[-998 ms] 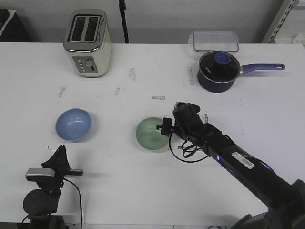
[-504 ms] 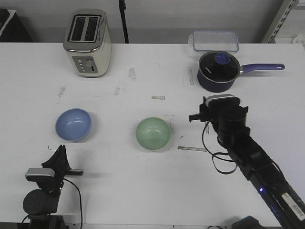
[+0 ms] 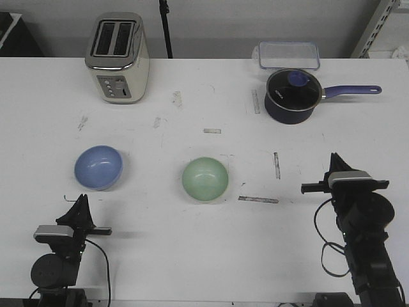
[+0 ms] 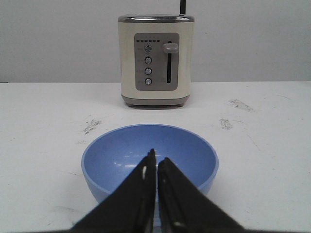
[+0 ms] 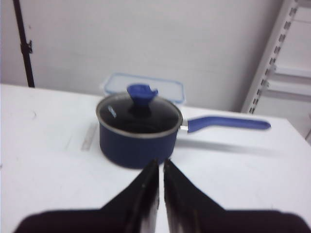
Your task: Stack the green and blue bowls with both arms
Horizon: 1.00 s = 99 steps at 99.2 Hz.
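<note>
The light blue bowl [image 3: 98, 167] sits on the white table at the left; the pale green bowl [image 3: 205, 179] sits apart from it at the middle. My left gripper [image 3: 80, 201] rests low at the front left, just in front of the blue bowl [image 4: 149, 159], its jaws shut and empty [image 4: 156, 160]. My right gripper [image 3: 334, 158] is at the front right, well away from the green bowl, shut and empty [image 5: 161, 164]; it points at the navy saucepan.
A cream toaster [image 3: 119, 57] stands at the back left. A navy saucepan with a lid and long handle [image 3: 293, 94] stands at the back right, with a clear lidded container [image 3: 288, 54] behind it. Strips of tape [image 3: 258, 199] lie near the green bowl.
My right arm has drawn back from the green bowl's right rim to the front right of the table. The green bowl stays where it was. The left arm has not moved.
</note>
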Tool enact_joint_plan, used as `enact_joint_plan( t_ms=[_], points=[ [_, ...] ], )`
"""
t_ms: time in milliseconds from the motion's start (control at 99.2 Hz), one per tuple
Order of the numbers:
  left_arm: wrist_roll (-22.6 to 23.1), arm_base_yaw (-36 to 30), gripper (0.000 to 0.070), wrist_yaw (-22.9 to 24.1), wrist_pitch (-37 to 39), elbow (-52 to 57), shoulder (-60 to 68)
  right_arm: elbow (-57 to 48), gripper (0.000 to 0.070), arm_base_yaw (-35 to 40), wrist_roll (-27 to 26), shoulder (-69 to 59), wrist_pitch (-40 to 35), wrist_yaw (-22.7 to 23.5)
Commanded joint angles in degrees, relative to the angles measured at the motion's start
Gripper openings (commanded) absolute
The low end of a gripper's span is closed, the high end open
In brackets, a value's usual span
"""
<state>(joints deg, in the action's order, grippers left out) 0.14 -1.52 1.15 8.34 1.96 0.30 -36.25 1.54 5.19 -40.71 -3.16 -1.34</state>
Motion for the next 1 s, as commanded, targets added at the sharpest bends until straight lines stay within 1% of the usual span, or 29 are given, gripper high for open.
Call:
enact_joint_plan(
  t_ms=[0, 30, 91, 202, 494, 988],
  points=[
    [0.5, 0.1, 0.0002, -0.2, 0.7, -1.3, -0.1, 1.5, 0.0007, 0.0, -5.8, 1.8, 0.7, 0.3],
    [0.5, 0.1, 0.0002, -0.2, 0.7, -1.3, -0.1, 2.4, 0.0007, 0.0, -7.2, 2.8, 0.7, 0.3],
    [0.5, 0.1, 0.0002, -0.2, 0.7, -1.3, -0.1, 3.8, 0.0007, 0.0, -8.2, 4.3, 0.6, 0.3],
    [0.5, 0.1, 0.0002, -0.2, 0.7, -1.3, -0.1, 5.2, 0.0007, 0.0, -8.2, 6.3, 0.5, 0.2],
    [0.5, 0.1, 0.0002, -0.2, 0.7, -1.3, -0.1, 5.2, 0.0007, 0.0, -8.2, 8.9, 0.2, -0.1],
    [0.5, 0.1, 0.0002, -0.2, 0.7, -1.3, -0.1, 5.2, 0.0007, 0.0, -8.2, 9.3, 0.2, -0.1]
  ],
)
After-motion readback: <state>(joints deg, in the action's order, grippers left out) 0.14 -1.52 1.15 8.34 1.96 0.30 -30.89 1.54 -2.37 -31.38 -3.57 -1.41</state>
